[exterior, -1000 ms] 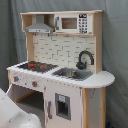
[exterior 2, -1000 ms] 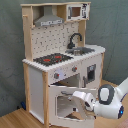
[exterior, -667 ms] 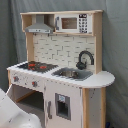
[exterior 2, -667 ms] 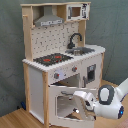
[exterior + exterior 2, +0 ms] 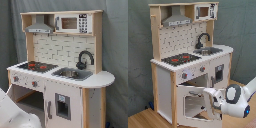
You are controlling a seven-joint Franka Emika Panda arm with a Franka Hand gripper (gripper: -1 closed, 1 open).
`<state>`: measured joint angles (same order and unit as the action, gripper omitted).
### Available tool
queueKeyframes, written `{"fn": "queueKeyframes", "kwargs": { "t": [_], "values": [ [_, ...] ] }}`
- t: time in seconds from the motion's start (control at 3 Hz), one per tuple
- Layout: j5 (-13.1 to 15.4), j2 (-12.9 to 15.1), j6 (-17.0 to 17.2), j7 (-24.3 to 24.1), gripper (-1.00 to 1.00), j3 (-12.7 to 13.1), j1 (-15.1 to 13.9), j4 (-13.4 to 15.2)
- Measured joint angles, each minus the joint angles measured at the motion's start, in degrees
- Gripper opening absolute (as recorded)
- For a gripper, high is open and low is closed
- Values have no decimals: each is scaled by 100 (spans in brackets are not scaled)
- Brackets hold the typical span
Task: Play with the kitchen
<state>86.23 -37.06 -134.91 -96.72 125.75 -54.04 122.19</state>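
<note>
The kitchen [image 5: 188,65] stands on a wood floor [image 5: 143,117] w/ a grey curtain [image 5: 240,25] behind it, seen in both exterior views. Landmark = the oven door [image 5: 195,102]: in the second exterior view it hangs swung open under the hob [image 5: 178,59], window facing out. The gripper [image 5: 217,102] sits right at the door's free edge, arm reaching in from the second exterior view's right, prob. there to swing the door on its hinge. The fingers are wide open, not holding the edge. Above the door: knobs, then hob; hood [image 5: 177,20] at top.
</note>
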Motion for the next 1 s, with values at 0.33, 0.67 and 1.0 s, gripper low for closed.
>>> {"fn": "queueKeyframes", "kwargs": {
  "t": [0.33,0.67,1.0],
  "values": [
    [0,20,320,-450,100,-21,20,244],
    [1,171,660,-703,100,-133,90,609],
    [2,339,874,-869,100,-397,200,1065]
  ]
}}
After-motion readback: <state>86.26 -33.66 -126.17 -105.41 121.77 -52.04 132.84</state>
